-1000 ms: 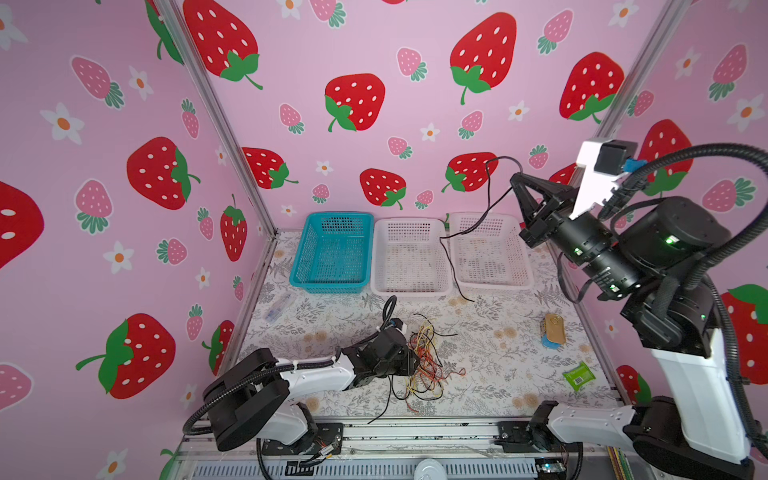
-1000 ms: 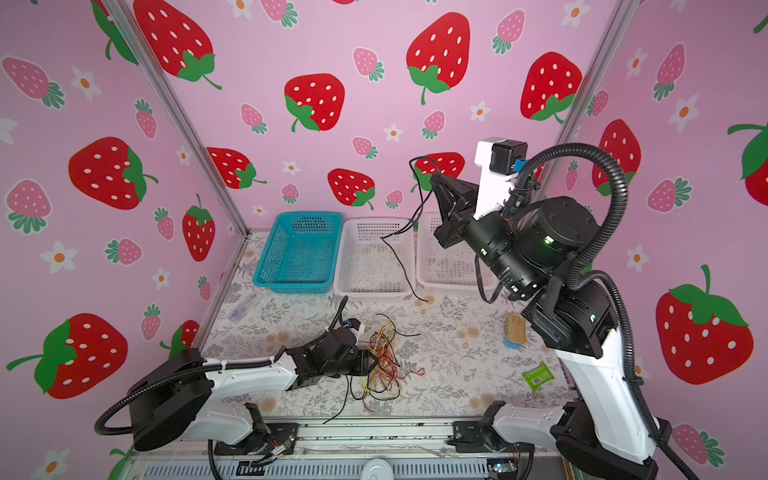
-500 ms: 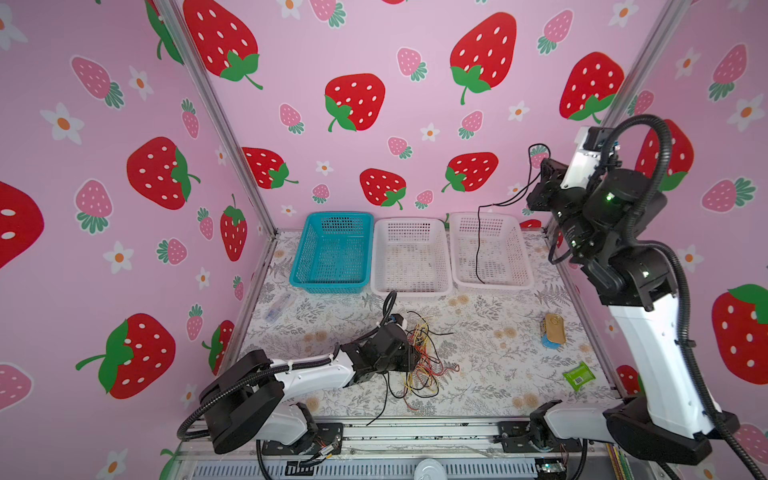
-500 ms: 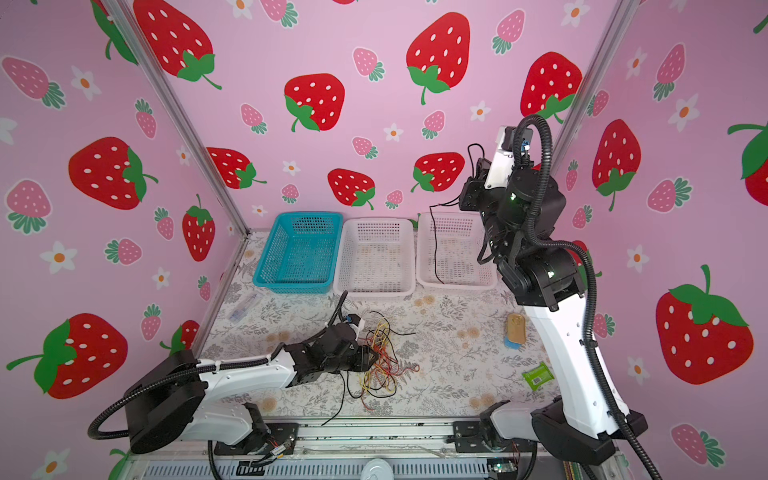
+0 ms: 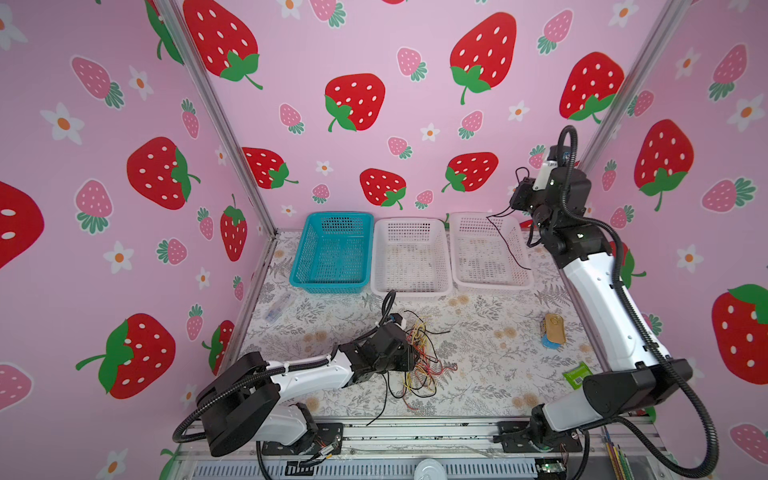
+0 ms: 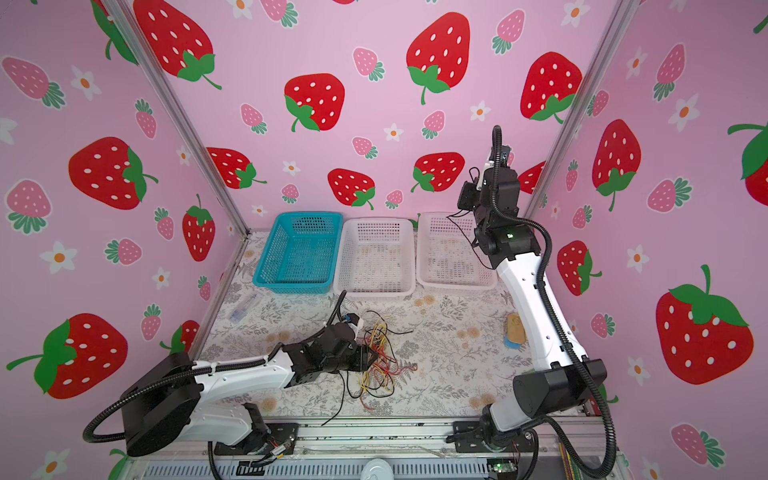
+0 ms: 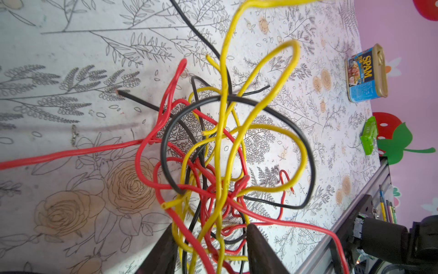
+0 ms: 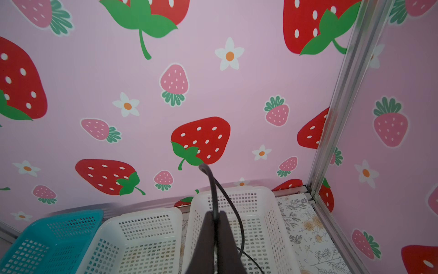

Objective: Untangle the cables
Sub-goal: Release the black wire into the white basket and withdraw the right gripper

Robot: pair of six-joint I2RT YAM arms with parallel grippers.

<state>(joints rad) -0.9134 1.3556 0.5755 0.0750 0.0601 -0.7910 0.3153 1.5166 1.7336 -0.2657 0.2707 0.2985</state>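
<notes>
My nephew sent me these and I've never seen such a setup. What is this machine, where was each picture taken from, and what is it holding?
Two robot arms stand at the front edge of a flowery table, each ending in a two-fingered gripper. Two pictures look down from overhead, side by side; the other two come from a camera on each wrist. The left gripper clamps a tangle of cables, red, yellow and black, low over the table. The right gripper is raised and shut on one black cable, which hangs down over a white basket. Beside that stand another white basket and a teal basket. A Spam tin and a green packet also lie on the table.
</notes>
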